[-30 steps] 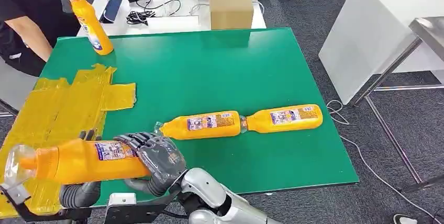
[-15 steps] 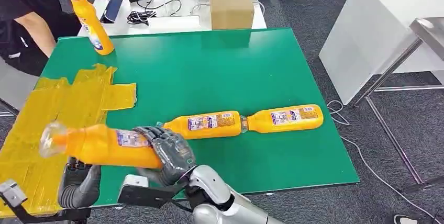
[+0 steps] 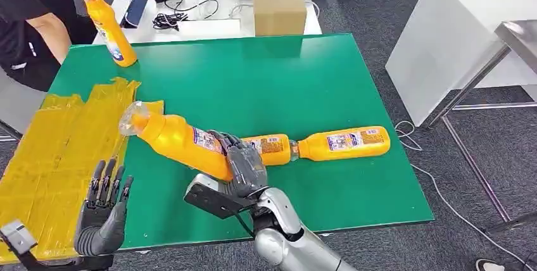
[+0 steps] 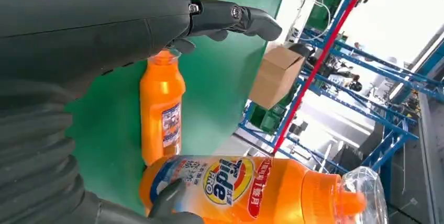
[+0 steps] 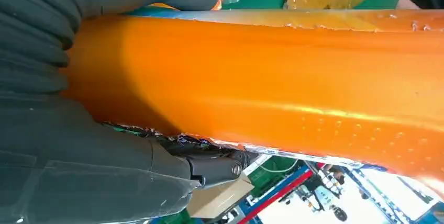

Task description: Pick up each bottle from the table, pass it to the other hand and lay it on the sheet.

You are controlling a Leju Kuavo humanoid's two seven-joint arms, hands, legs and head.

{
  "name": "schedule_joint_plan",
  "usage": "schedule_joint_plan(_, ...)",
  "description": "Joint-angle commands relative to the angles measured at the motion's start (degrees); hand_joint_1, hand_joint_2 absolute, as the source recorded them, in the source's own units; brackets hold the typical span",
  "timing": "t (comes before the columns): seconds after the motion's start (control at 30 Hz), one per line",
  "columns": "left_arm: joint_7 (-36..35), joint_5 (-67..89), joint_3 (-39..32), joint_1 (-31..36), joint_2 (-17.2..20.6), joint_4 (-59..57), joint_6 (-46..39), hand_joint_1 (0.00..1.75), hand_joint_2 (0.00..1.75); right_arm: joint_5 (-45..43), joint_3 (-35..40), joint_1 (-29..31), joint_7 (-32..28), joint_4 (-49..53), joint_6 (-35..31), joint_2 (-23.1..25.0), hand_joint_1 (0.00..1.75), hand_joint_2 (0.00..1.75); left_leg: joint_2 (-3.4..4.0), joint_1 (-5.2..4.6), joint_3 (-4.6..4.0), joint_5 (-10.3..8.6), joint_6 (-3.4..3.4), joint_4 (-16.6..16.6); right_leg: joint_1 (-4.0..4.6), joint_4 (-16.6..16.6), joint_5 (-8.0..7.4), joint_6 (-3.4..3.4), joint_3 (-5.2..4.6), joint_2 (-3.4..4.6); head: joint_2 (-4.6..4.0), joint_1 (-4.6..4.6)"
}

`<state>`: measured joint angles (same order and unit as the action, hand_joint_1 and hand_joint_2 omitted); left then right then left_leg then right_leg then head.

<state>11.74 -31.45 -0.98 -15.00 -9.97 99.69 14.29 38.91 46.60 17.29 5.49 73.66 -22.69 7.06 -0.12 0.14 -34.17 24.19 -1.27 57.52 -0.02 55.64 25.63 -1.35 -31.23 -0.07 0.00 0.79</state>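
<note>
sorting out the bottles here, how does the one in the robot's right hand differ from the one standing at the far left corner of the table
The held bottle is gripped by the right hand and raised off the green table, tilted with its cap end toward the yellow sheet. The corner bottle stands on the table, leaning slightly, with no hand on it. Both are orange with a label and a clear cap.

Left robot hand (image 3: 101, 211) (fingers spread)
</note>
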Motion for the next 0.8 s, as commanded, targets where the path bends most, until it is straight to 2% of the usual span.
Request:
schedule_joint_plan(0.03, -0.55, -0.43, 3.17, 2.68, 0.65, -2.36, -0.41, 0.00, 1.75, 0.17, 1.72, 5.89, 0.20, -10.80, 2.79, 2.42, 1.75, 1.75, 0.03, 0.00, 0.11, 0.01, 0.05, -0.02, 0.00, -0.02, 0.00, -0.02, 0.11, 0.03, 0.00, 0.00)
schedule_joint_plan(0.37, -1.27, -1.82, 7.96, 7.24, -0.01, -3.80, -2.24, 0.00, 1.75, 2.14, 7.09, 11.22, 2.81, -24.23, 4.10, 8.50, 1.75, 1.75, 0.01, -0.01, 0.09, -0.03, 0.06, -0.04, -0.02, -0.02, -0.01, 0.00, 0.10, 0.00, 0.00, 0.00)
schedule_joint_plan(0.8, -0.04, -0.59, 7.23, 7.83, 0.17, -2.84, -6.67, 0.00, 1.75, 9.63, 14.56, 11.44, 6.40, -24.03, 5.41, 9.48, 1.75, 1.75, -0.03, 0.02, 0.15, 0.00, 0.08, -0.04, 0.01, -0.05, 0.03, 0.00, 0.18, -0.08, 0.00, 0.02)
